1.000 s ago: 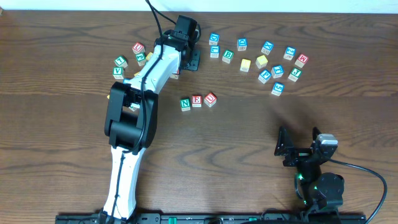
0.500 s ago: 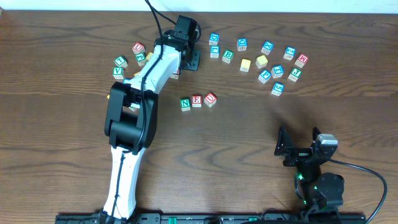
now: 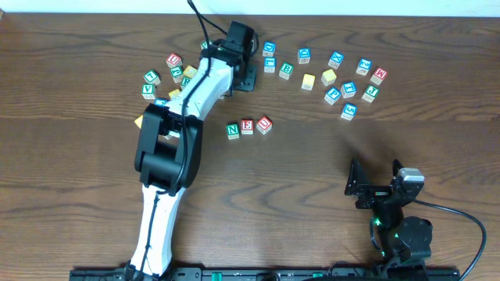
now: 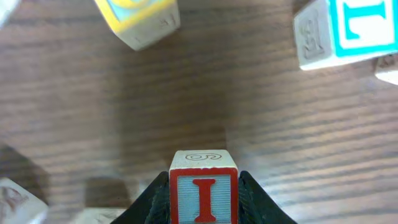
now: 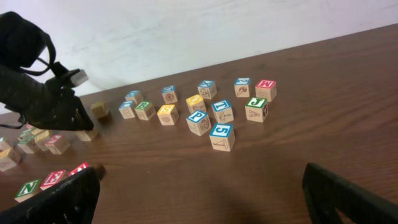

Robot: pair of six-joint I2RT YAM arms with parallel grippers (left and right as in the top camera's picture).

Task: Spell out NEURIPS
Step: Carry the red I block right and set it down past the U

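Observation:
My left gripper (image 4: pixel 203 202) is shut on a wooden cube with a red-framed I (image 4: pixel 203 193), one black finger on each side of it, and the cube hangs just above the table. From overhead this gripper (image 3: pixel 238 76) is at the back of the table, left of centre. In front of it the N (image 3: pixel 233 131), E (image 3: pixel 247 126) and U (image 3: pixel 264 124) cubes stand side by side in a row. My right gripper (image 3: pixel 373 190) rests open near the front right, with nothing between its fingers (image 5: pixel 56 199).
Several other letter cubes lie scattered at the back right (image 3: pixel 349 89) and in a smaller cluster at the back left (image 3: pixel 151 77). A yellow-framed cube (image 4: pixel 137 18) and a blue-framed one (image 4: pixel 348 31) lie just beyond the held cube.
The left arm has shifted slightly to the right with the I cube in its grip, uncovering cubes on its left. The right arm has not moved.

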